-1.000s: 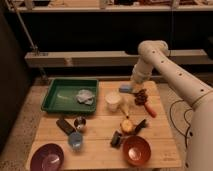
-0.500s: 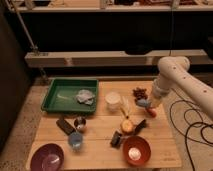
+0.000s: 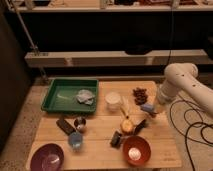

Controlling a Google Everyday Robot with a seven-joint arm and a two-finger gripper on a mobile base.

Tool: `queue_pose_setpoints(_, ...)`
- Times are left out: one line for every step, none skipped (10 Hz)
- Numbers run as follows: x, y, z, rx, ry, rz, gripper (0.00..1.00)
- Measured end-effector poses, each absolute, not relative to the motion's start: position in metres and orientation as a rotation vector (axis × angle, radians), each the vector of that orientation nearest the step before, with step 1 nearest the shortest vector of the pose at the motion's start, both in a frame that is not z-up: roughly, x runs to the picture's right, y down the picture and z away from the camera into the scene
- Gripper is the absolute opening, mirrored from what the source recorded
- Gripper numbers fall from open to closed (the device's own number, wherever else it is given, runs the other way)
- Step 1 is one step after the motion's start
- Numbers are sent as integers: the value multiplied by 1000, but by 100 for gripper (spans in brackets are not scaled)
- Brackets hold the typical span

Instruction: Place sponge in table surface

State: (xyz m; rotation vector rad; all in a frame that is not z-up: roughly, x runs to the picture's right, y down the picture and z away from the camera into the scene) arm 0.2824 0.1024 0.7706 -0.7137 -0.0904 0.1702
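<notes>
Nearest me, along the front edge of the table surface [image 3: 100, 150], sit a purple bowl [image 3: 47, 158] at the far left and an orange-red bowl [image 3: 136, 149] just below and left of my fingers. Between them stands a small blue cup [image 3: 75, 140]. One row back, well left of the fingers, lie a dark brown block [image 3: 65, 125] and a small metal cup [image 3: 80, 123]. Closer in, a yellowish round item [image 3: 127, 126] and a dark object [image 3: 140, 126] rest just under the fingers; I cannot make out what they are.

My gripper [image 3: 149, 110] hangs over the right part of the pale planks, fingers clamped on the sponge [image 3: 147, 107], a small light-blue block that seems to be held well above the wood rather than resting on it.

Farther back, a white cup [image 3: 113, 100] stands left of the fingers and a cluster of dark brown pieces [image 3: 140, 94] lies just behind them. The green tray [image 3: 55, 101] with a grey-blue rag [image 3: 85, 96] sits far left.
</notes>
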Motion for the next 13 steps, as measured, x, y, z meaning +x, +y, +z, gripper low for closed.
queue_pose_setpoints(283, 101, 771, -708, -72, 177, 0)
queue_pose_setpoints(289, 95, 773, -695, -33, 204, 0)
queue_pose_setpoints(297, 86, 775, -674, 5, 234, 0)
queue_pose_setpoints(303, 84, 771, -666, 18, 248, 0)
queue_pose_setpoints(315, 85, 764, -650, 38, 260, 0)
queue_pose_setpoints(325, 89, 757, -630, 54, 266, 0)
queue_pose_setpoints(332, 97, 745, -610, 63, 275, 0)
queue_pose_setpoints(339, 102, 741, -595, 81, 276, 0)
queue_pose_setpoints(343, 108, 738, -592, 85, 289, 0)
queue_pose_setpoints(347, 109, 739, -592, 91, 294, 0)
queue_pose_setpoints(349, 112, 738, -600, 93, 299, 0)
queue_pose_setpoints(352, 120, 731, -616, 95, 309, 0)
queue_pose_setpoints(354, 126, 727, -629, 98, 313, 0)
